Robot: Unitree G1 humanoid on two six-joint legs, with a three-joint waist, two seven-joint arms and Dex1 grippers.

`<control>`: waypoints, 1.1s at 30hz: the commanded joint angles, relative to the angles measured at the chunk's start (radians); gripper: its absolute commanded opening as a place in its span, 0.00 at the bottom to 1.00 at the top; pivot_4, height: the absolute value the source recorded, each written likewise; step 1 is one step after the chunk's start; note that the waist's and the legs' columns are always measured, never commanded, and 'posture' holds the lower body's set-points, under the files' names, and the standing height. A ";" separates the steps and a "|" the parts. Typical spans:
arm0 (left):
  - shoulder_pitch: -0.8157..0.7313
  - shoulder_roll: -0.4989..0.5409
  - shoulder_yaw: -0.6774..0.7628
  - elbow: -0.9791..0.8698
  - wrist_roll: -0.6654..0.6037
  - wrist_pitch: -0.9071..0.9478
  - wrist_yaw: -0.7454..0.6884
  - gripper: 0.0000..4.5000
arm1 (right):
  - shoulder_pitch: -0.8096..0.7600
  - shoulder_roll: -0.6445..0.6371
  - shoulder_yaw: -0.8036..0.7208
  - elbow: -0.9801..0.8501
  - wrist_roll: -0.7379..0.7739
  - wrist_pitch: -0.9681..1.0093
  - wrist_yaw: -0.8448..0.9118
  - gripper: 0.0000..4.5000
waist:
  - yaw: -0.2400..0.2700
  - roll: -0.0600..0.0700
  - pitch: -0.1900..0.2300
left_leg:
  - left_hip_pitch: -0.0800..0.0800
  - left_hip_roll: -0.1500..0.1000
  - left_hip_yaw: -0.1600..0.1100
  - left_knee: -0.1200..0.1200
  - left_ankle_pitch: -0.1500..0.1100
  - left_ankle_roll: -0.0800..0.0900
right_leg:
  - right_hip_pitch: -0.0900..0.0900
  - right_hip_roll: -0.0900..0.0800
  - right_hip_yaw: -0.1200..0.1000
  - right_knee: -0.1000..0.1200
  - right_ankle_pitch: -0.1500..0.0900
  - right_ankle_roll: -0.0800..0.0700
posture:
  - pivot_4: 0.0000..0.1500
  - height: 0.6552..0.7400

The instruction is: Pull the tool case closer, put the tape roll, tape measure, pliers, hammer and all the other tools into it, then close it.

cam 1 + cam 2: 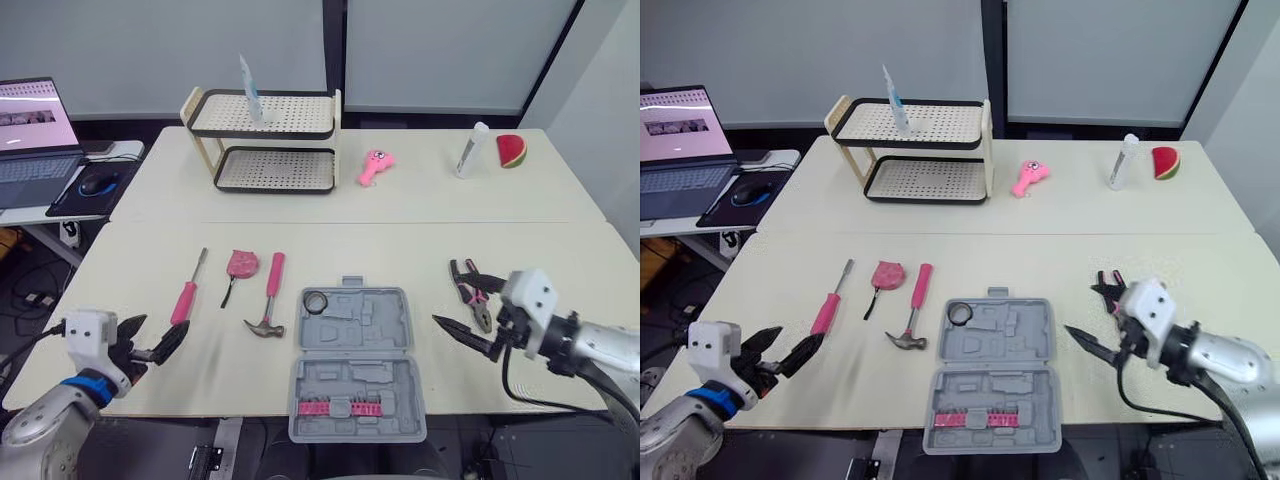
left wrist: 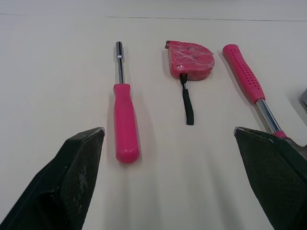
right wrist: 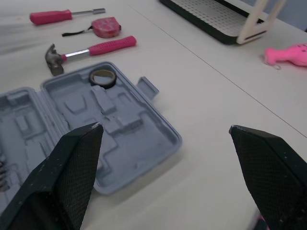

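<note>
On the table's near edge, the case (image 1: 360, 330) lies open with the tape roll (image 1: 316, 301) inside. The hammer (image 1: 270, 295), tape measure (image 1: 242, 263) and screwdriver (image 1: 185, 298) lie to its left, the pliers (image 1: 470, 285) to its right. The left gripper (image 2: 169, 129) and right gripper (image 3: 165, 127) hover with jaws apart, empty.

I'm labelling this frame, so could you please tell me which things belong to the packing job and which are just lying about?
Job: tool case, tape roll, tape measure, hammer, pink-handled driver, pliers.
Lying about: two-tier rack, pink toy, white bottle, watermelon slice, laptop, mouse.
</note>
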 commanded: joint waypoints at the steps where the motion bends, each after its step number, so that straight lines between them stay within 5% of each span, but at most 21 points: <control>1: -0.049 0.006 -0.046 -0.022 0.013 0.029 0.031 1.00 | -0.080 -0.003 0.065 -0.029 0.027 0.062 -0.005 0.99 | 0.000 0.000 0.000 | 0.000 0.000 0.000 0.000 0.000 0.000 | 0.000 0.000 0.000 0.000 0.000 0.000 | 1.00 0.95; 7: -0.166 -0.009 -0.122 0.044 0.052 0.064 0.096 0.74 | -0.159 0.024 0.144 -0.024 0.033 0.097 -0.020 1.00 | -0.001 0.000 0.000 | 0.000 0.000 0.000 0.000 0.000 0.000 | -0.001 0.000 0.000 0.000 0.000 0.000 | 1.00 0.95; 30: -0.600 -0.086 -0.351 0.548 0.271 0.097 0.213 0.74 | -0.210 0.068 0.221 -0.005 0.008 0.100 -0.055 1.00 | -0.001 -0.001 0.000 | -0.001 -0.001 0.000 0.001 0.000 -0.001 | -0.002 0.004 -0.002 0.001 0.000 0.000 | 1.00 0.95; 33: -0.626 -0.090 -0.356 0.590 0.273 0.114 0.198 0.60 | -0.202 0.065 0.218 -0.010 0.009 0.099 -0.054 1.00 | -0.001 -0.001 0.000 | -0.001 -0.001 0.000 0.001 0.000 -0.001 | -0.002 0.004 -0.002 0.001 0.000 0.000 | 1.00 0.95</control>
